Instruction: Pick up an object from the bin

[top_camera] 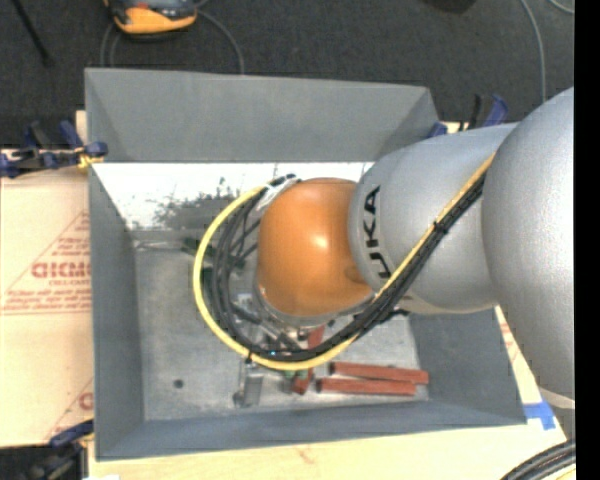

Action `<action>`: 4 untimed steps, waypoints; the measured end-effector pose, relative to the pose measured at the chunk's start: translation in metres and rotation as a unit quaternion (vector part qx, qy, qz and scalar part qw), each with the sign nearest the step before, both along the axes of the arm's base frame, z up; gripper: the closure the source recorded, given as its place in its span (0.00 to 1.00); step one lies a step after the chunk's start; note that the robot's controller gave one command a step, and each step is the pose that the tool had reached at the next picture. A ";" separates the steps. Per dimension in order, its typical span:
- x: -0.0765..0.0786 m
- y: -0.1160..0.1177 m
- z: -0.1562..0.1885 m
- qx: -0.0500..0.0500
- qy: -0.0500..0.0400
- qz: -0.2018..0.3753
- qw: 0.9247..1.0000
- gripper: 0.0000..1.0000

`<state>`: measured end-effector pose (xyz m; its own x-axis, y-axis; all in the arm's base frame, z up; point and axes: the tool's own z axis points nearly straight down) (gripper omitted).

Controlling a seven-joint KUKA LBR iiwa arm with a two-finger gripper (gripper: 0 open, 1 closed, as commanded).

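Bin seen from above, with the arm reaching in from the right. The thing nearest the gripper [255, 373] is a long red object [372, 378], seemingly two slim bars lying side by side. It lies flat on the floor of the bin [110, 298], close to the near wall and roughly parallel to it. Its left end lies just beside the lower part of the gripper, and the rest runs off to the right, under the arm's shadow. A small green piece [298, 384] shows at that left end; whether it belongs to the red object or lies apart from it cannot be told.

The gripper stands low over the middle of the near half of the floor. The orange cover [310, 248] on the wrist and a loop of yellow and black cables [204, 268] hide most of it. How far it is open cannot be told, nor whether it has hold of anything.

To the left, well apart from the gripper, a small dark speck [178, 385] lies on the bare grey floor. Dark scuff marks [180, 208] streak the lower far wall. The broad grey arm [460, 228] covers the bin's right side.
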<state>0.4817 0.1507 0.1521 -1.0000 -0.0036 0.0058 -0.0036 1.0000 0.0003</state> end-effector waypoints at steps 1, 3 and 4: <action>0.002 0.000 0.004 0.001 -0.004 -0.002 1.000 0.00; 0.031 -0.062 -0.025 -0.001 -0.008 0.056 0.998 0.00; 0.031 -0.097 -0.082 0.001 -0.004 0.033 0.999 1.00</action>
